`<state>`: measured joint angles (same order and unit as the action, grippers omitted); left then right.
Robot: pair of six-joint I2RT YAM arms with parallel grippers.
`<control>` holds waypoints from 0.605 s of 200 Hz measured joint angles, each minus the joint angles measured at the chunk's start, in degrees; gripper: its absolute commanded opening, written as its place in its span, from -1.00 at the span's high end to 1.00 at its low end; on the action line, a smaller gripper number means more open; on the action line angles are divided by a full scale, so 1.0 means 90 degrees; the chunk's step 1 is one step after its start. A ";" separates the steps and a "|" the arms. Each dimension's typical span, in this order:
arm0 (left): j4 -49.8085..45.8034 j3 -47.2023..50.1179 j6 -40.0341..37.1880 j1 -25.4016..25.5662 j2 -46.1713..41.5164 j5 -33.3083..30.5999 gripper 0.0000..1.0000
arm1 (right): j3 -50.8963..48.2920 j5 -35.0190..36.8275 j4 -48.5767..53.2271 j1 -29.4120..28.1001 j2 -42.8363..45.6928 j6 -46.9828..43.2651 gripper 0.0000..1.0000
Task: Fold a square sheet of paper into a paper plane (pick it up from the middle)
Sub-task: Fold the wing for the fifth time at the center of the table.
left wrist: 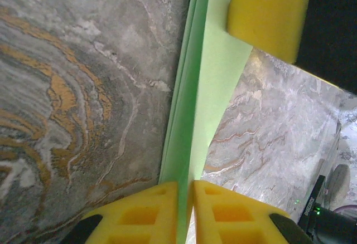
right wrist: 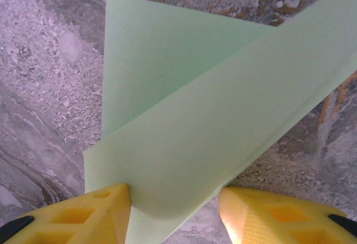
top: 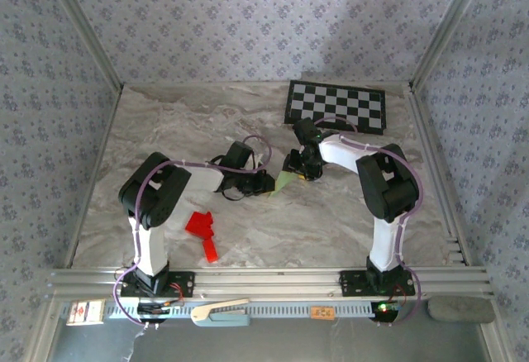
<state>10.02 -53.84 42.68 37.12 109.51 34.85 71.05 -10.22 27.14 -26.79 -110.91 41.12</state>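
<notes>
Looking down from the top camera, I have both arms reaching in to the middle of the marbled surface [top: 165,130], and the folded green sheet [top: 283,182] sits between their tips, roughly at the centre of the workspace. My left pincer [left wrist: 185,210] is clamped on the folded green sheet: through the left wrist camera its two yellow fingers are almost together, with the sheet's layered edge running straight up between them. The sheet stands on edge there, a narrow green strip over the marble. At the top of that same view, one yellow pad [left wrist: 270,15] of the other arm lies against the sheet.

My right pincer [right wrist: 175,210] stands apart. From its wrist camera the sheet spreads between the fingers as a broad band over a triangular layer; the left finger touches the paper's edge, while bare marble shows beside the right finger.

A red paper shape [top: 202,230] lies near the left arm, well apart from the sheet, and a checkerboard [top: 336,106] lies at the back, right of centre.
</notes>
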 measured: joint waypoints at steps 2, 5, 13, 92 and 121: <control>0.0000 0.0000 -0.0002 0.0000 0.0000 0.0000 0.69 | 0.0005 0.0000 0.0007 0.0000 -0.0005 0.0000 -0.04; 0.0000 0.0000 -0.0002 0.0000 0.0000 0.0000 0.69 | 0.0012 -0.0002 0.0015 0.0000 -0.0010 0.0000 -0.04; -0.0002 0.0000 -0.0017 0.0000 0.0000 0.0000 0.68 | 0.0024 0.0000 0.0036 0.0000 -0.0019 0.0000 -0.04; -0.0131 -0.0051 -0.0078 0.0000 0.0000 -0.0022 0.69 | 0.0459 0.0027 0.0522 -0.0032 -0.0282 -0.0002 -0.11; -0.0134 -0.0053 -0.0078 0.0000 0.0000 -0.0019 0.65 | 0.0551 0.0063 0.0614 -0.0058 -0.0345 -0.0005 -0.14</control>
<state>8.82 -54.33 41.98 37.12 109.51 34.68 76.01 -9.65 32.67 -27.31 -114.02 41.08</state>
